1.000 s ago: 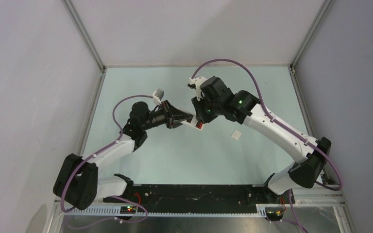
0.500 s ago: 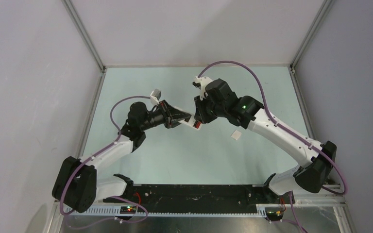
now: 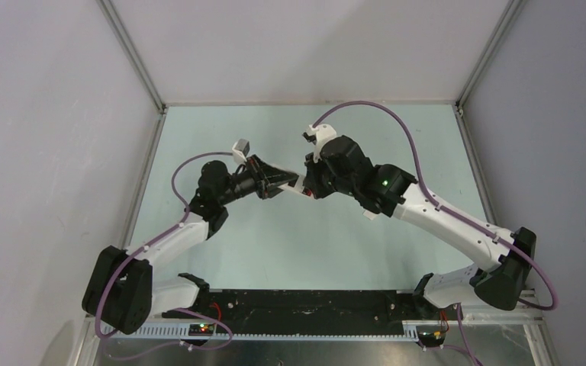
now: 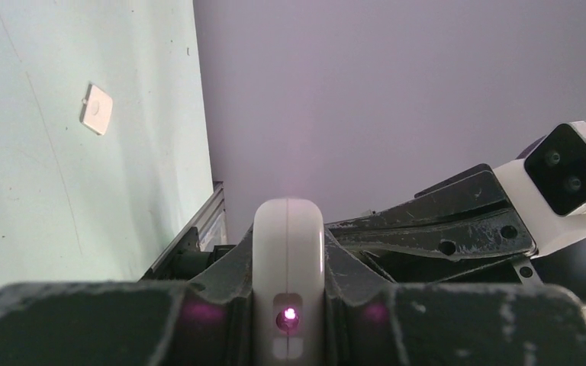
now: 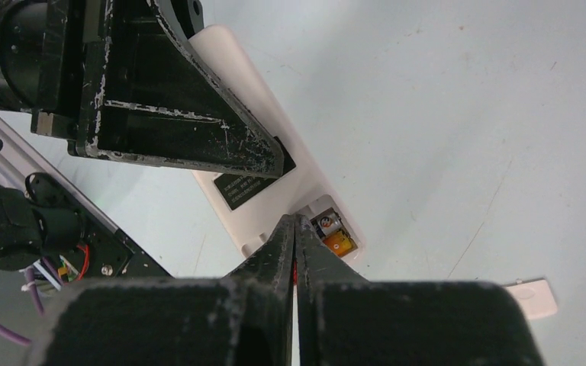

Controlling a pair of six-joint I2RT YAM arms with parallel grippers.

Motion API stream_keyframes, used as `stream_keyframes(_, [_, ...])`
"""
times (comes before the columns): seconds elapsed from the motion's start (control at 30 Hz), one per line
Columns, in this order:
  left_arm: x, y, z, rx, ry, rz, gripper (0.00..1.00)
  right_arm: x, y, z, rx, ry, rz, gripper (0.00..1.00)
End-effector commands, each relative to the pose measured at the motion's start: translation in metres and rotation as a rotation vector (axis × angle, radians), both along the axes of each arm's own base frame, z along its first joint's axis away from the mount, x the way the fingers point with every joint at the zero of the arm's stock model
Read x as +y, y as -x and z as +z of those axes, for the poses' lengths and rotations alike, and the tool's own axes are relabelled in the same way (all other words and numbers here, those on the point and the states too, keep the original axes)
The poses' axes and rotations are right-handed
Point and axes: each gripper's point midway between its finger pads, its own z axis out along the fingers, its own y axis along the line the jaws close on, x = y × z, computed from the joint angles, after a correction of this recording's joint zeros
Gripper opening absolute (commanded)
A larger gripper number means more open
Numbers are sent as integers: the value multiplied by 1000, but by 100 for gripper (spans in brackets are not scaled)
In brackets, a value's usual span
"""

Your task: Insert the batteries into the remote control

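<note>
My left gripper (image 3: 290, 181) is shut on one end of the white remote control (image 3: 304, 191) and holds it above the table, back side up. In the left wrist view the remote (image 4: 288, 244) stands edge-on between the fingers, with a small lit LED. In the right wrist view the remote (image 5: 275, 191) has its battery compartment open, with a dark battery (image 5: 326, 224) and an orange battery (image 5: 339, 242) lying side by side in it. My right gripper (image 5: 295, 221) is shut, its tips at the compartment's edge beside the dark battery. It meets the remote from the right in the top view (image 3: 310, 187).
The small white square cover piece (image 5: 532, 298) lies on the green table to the right of the remote, partly under my right arm in the top view (image 3: 368, 215); it also shows in the left wrist view (image 4: 96, 109). Grey walls enclose the table.
My left gripper and the remote have shifted slightly toward the back. My right arm has shifted toward the front and slightly right and now partly covers the cover piece. My left gripper stays shut; my right gripper has just closed.
</note>
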Motion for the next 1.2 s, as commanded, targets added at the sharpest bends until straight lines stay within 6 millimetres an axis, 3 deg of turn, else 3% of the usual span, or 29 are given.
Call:
stream_keyframes(0.0, [7, 7, 82, -251, 162, 19, 0, 6, 21, -12, 55, -12, 21, 0])
stream_keyframes(0.2, [6, 14, 60, -383, 37, -10, 0, 1, 14, 47, 39, -249, -11, 13])
stream_keyframes(0.3, [7, 20, 48, -443, -24, -23, 0, -8, 21, 75, 34, -350, -25, 30])
stream_keyframes(0.37, [8, 21, 42, -497, -67, -28, 0, -18, 25, 88, 29, -389, -54, 37])
stream_keyframes(0.47, [11, 22, 32, -558, -137, -31, 0, -40, 21, 90, 28, -398, -169, 45])
stream_keyframes(0.6, [13, 24, 28, -590, -192, -35, 0, -84, 13, 64, 49, -349, -383, 56])
stream_keyframes(0.77, [16, 24, 24, -580, -222, -31, 0, -164, 2, -30, 169, -115, -767, 63])
stream_keyframes(0.87, [16, 25, 20, -565, -225, -36, 0, -201, -5, -79, 232, -39, -908, 51])
stream_keyframes(0.97, [16, 25, 17, -554, -227, -42, 0, -228, -18, -108, 275, -5, -979, 38])
stream_keyframes(1.07, [14, 26, 13, -540, -228, -56, 0, -236, -39, -123, 251, 79, -924, 43])
stream_keyframes(1.1, [14, 26, 13, -536, -230, -62, 0, -233, -43, -130, 260, 101, -885, 52])
stream_keyframes(1.13, [13, 26, 10, -524, -232, -74, 0, -229, -51, -128, 231, 133, -811, 55])
stream_keyframes(1.17, [12, 26, 10, -517, -232, -82, 0, -220, -52, -139, 284, 144, -733, 59])
